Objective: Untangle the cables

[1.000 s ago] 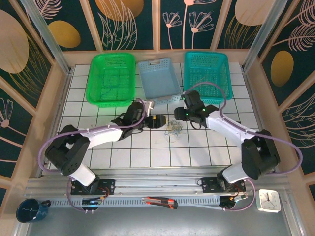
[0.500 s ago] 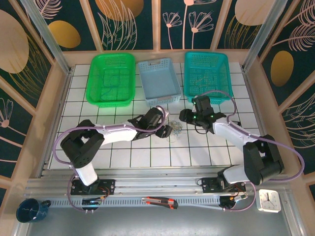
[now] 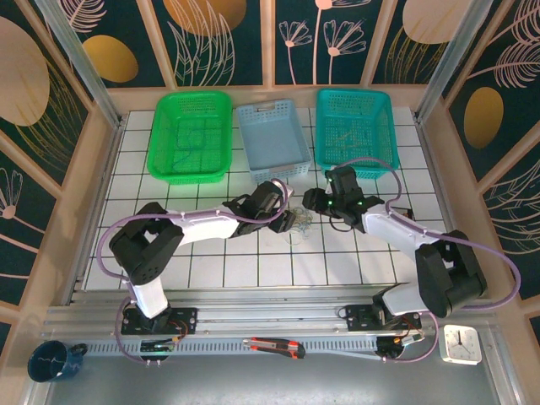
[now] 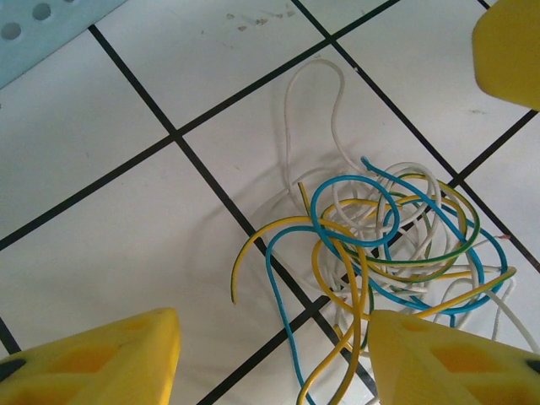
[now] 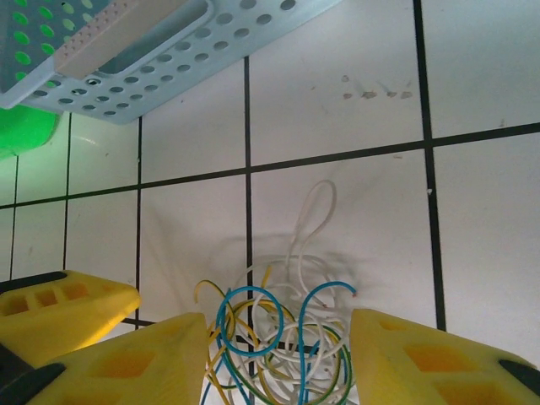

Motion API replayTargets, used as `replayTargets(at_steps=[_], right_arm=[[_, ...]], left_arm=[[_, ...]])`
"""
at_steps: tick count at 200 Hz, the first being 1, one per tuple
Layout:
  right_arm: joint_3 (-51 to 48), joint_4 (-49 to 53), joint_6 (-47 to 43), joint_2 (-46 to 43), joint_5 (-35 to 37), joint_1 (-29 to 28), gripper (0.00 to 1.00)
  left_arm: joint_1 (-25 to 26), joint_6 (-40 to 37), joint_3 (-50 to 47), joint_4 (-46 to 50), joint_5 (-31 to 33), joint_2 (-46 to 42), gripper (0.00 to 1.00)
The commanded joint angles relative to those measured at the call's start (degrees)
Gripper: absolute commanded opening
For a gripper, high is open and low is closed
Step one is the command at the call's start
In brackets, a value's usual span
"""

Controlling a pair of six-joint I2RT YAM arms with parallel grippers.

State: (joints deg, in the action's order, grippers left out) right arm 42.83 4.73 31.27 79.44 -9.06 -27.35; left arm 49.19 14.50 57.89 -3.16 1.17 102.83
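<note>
Left hand and right hand both stand open, gripping nothing, straddling the thin blue, yellow, green and white cables, one knotted heap with no strand separated yet.

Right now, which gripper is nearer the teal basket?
Right. The right gripper sits just in front of the near-left corner of the teal basket; the left gripper is beyond the cables, farther left.

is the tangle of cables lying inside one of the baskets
No, the tangle of cables lies loose on the tiled table, outside and in front of the pale blue basket.
</note>
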Motion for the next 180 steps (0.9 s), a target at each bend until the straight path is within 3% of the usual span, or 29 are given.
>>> replayTargets(at_steps=[1, 62, 108, 180], right_arm=[[0.3, -1.5, 1.2, 1.4, 1.4, -1.4, 0.48], [-0.5, -3.2, 3.3, 3.2, 6.9, -3.7, 0.47], [-3.2, -6.0, 6.5, 4.6, 9.8, -6.1, 0.46], [-6.6, -8.3, 9.2, 5.7, 13.7, -7.8, 0.46]], left_arm=[[0.0, -1.1, 1.5, 0.4, 0.2, 1.3, 0.56], [0.0, -1.1, 1.3, -1.2, -0.4, 2.2, 0.32], [0.0, -0.9, 0.2, -2.9, -0.4, 2.2, 0.00], [0.0, 0.9, -3.4, -3.1, -0.4, -7.1, 0.00]])
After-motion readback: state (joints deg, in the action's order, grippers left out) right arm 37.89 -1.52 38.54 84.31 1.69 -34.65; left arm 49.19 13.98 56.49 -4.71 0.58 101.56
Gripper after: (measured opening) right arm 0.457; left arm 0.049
